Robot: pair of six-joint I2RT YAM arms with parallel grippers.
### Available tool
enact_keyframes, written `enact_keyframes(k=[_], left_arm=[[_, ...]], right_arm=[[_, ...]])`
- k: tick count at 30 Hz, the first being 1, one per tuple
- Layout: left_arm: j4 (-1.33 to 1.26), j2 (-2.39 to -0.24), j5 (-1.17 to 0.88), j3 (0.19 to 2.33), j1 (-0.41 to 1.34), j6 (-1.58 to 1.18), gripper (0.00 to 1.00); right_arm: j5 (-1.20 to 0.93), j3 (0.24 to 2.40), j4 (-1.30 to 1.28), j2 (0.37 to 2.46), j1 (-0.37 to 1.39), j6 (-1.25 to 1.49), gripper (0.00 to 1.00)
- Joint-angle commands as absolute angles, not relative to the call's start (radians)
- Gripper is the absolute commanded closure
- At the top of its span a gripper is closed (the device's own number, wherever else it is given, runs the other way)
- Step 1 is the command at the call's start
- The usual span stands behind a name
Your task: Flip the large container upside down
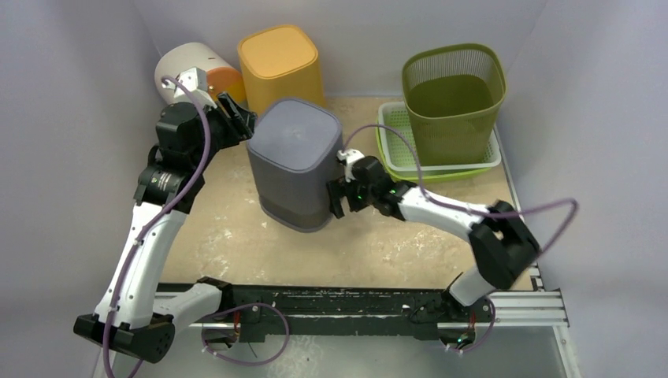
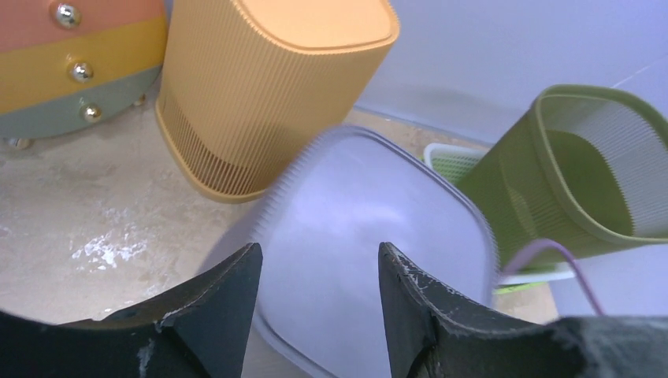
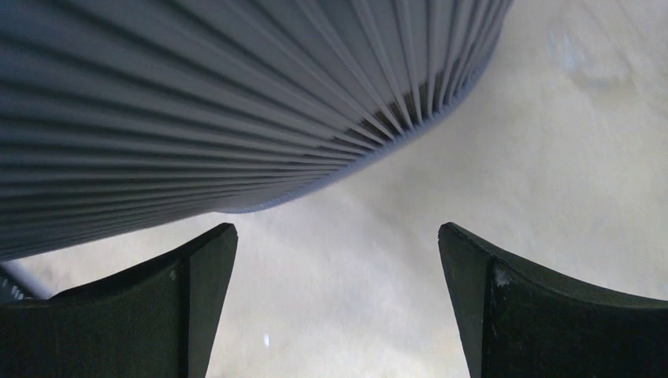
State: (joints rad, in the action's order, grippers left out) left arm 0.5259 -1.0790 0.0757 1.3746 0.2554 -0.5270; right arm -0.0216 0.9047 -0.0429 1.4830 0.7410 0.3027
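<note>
— Pale walls on three sides, a mottled beige counter (image 1: 378, 244) underneath. Whereabouts of the large container?

— Mid-counter. Large container (image 1: 293, 161), grey and ribbed, closed face up, flared rim down, leaning a little. Inverted or very nearly so, judging by that. Impossible to tell whether the rim sits flat. Yellow container (image 1: 281, 67) just behind, green basket (image 1: 454, 98) off to the right, neither in the way.

— Best way to finish the step?

— Steady it from both sides and ease the rim down level onto the counter. No sideways shove. Ribbed wall probably slick, so press flat against it rather than pinch. Check the rim all round before backing off.

— Arm poses?

— Left arm (image 1: 150, 236) stretched far forward, wrist bent inward. Left end effector (image 1: 239, 118) at the upper left edge of the container, touching or just beside it, hard to say which. Spread apart, gripping nothing. Right arm (image 1: 441, 213) folded low across the front. Right end effector (image 1: 337, 198) beside the lower right wall, fingers (image 3: 197, 268) wide apart with only bare counter between them and the ribbed wall just above.
</note>
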Motion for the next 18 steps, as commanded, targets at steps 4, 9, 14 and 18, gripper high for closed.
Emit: enact_keyframes(k=[4, 9, 14, 18], left_arm=[[0.482, -0.970, 0.020, 1.427, 0.252, -0.482, 0.45], [0.495, -0.948, 0.016, 1.459, 0.252, -0.471, 0.44], [0.496, -0.927, 0.009, 1.438, 0.252, -0.463, 0.44], [0.472, -0.907, -0.012, 1.388, 0.251, -0.481, 0.43]], right_arm=[[-0.041, 1.314, 0.095, 1.841, 0.865, 0.214, 0.00], [-0.091, 1.559, 0.082, 2.047, 0.909, 0.192, 0.00], [-0.117, 1.765, 0.086, 2.199, 0.930, 0.196, 0.00], [-0.146, 1.920, 0.094, 2.310, 0.930, 0.222, 0.00]])
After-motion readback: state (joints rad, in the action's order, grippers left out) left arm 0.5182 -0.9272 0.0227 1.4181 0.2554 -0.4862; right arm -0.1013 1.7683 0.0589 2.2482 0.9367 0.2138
